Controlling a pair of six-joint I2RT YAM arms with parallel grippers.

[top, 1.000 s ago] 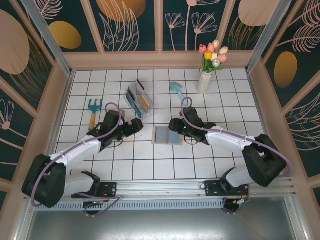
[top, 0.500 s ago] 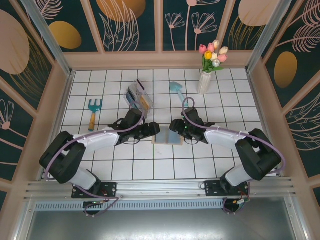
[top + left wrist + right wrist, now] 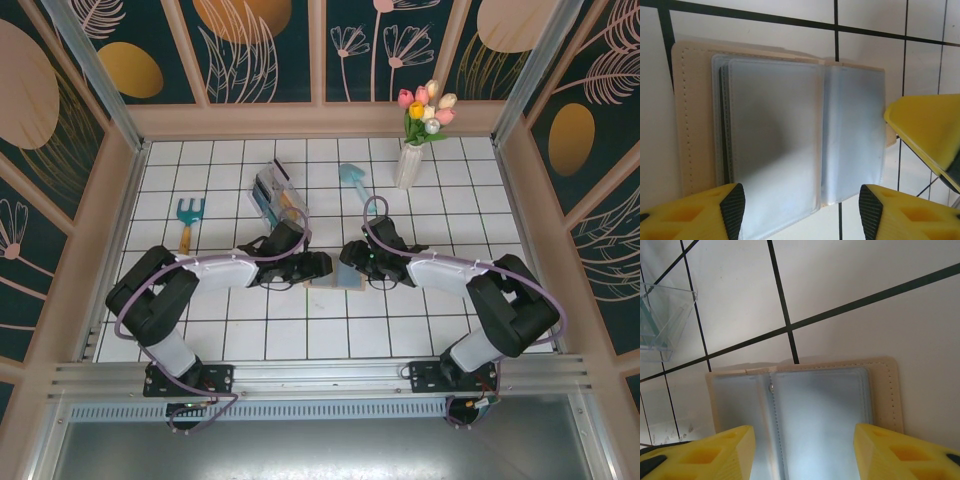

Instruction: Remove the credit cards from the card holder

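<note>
The card holder [image 3: 777, 127], open flat, looks light and floppy with slick sleeves [image 3: 852, 130], so the wide-spread left claw [image 3: 802, 214] and right claw [image 3: 802, 447] should pin its stitched border [image 3: 690, 120].

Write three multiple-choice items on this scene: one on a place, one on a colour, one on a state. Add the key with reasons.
1. The card holder lies: A. on the tiled table between the left pincer and the right pincer; B. in a drawer; C. on a shelf.
2. The hand rake has a head that is: A. red; B. blue; C. yellow.
3. Both pincers are: A. shut on a card; B. shut empty; C. open.
Key: 1 A, both wrist views look down on it; 2 B, blue head on a wooden handle; 3 C, each wrist view shows its jaws wide apart.
</note>
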